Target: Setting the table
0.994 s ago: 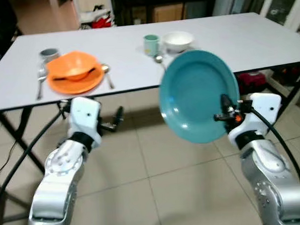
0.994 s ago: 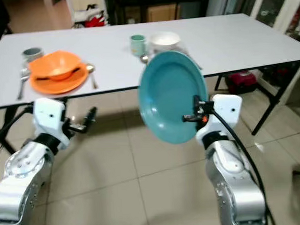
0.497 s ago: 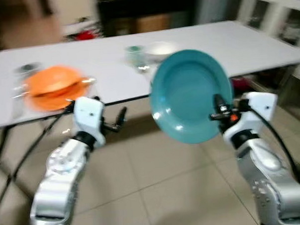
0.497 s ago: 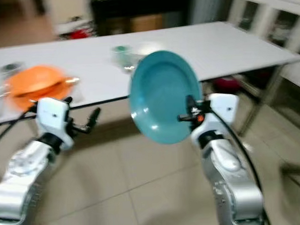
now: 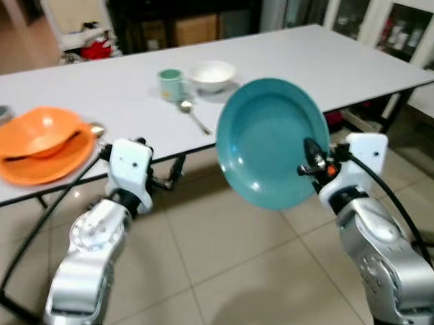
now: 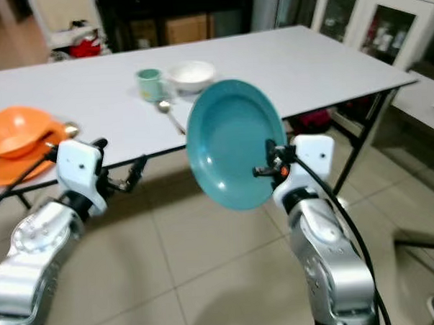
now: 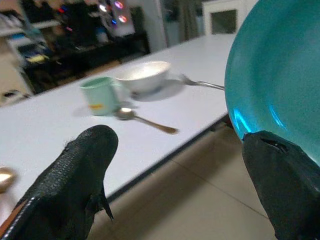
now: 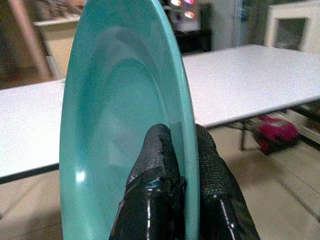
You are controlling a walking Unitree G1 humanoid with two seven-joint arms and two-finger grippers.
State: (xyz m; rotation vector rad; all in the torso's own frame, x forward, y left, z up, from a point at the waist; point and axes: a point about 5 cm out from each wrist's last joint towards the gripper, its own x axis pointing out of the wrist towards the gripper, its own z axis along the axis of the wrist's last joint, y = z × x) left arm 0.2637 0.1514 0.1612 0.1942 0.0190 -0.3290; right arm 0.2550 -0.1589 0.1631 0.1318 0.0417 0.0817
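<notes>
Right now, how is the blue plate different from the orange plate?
The teal plate stands on edge in the air, pinched by the right gripper; the orange plate lies flat on the white table. The teal plate is bare; the orange plate has an orange bowl on it. Both are round.

White table [image 5: 113, 84] on tiled floor [image 5: 229, 270]. On it: orange plate [image 5: 30, 162] with orange bowl [image 5: 39, 140], green cup [image 5: 171, 83], white bowl [image 5: 212, 74], spoon [image 5: 193, 117].
</notes>
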